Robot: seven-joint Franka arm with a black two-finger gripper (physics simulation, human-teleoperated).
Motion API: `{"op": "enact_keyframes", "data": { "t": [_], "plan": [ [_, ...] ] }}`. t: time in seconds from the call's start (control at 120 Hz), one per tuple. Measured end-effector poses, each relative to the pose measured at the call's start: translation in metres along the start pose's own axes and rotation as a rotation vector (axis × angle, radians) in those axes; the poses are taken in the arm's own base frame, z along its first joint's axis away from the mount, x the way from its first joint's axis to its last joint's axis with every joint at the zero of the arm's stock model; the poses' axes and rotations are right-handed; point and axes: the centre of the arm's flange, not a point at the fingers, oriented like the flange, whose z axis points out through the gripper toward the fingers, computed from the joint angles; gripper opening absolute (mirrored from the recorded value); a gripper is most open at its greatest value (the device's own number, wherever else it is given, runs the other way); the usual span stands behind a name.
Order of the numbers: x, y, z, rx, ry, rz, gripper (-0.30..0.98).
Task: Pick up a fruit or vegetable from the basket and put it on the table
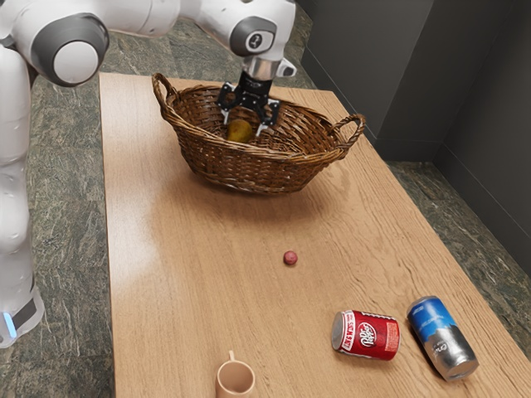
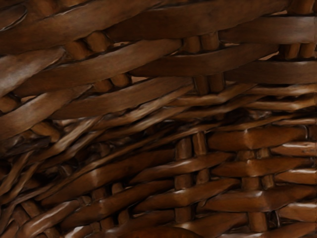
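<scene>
Yellow-brown rounded fruit (image 1: pixel 240 131) lies inside the brown woven wicker basket (image 1: pixel 249 168) on the light wooden table (image 1: pixel 191 274). We have our black two-finger gripper (image 1: pixel 243 128) lowered into the basket, its fingers wide apart over the fruit, gripping nothing. Out on the table we see a small reddish ball (image 1: pixel 289 258), a red soda can (image 1: pixel 366 335) on its side near a blue-and-silver can (image 1: pixel 443 338), and a tan mug (image 1: pixel 236 380).

Brown, criss-cross woven basket (image 1: pixel 249 170)
</scene>
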Motion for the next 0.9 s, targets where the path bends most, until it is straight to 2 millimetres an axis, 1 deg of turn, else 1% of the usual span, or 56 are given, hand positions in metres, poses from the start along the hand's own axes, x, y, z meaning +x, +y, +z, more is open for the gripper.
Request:
{"op": "enact_keyframes", "data": {
  "t": [0.1, 0.35, 0.5, 0.733, 0.783, 0.9],
  "plan": [
    [-0.001, 0.001, 0.002, 0.005, -0.005, 0.001, 0.63],
    [-0.004, -0.006, 0.004, 0.037, -0.049, -0.009, 0.63],
    [-0.004, -0.005, 0.007, 0.044, -0.050, -0.007, 0.63],
    [-0.008, -0.009, 0.008, 0.041, -0.054, -0.010, 0.62],
    [-0.008, -0.009, 0.008, 0.041, -0.054, -0.010, 0.58],
    [-0.008, -0.008, 0.009, 0.042, -0.053, -0.009, 0.42]
  ]
}}
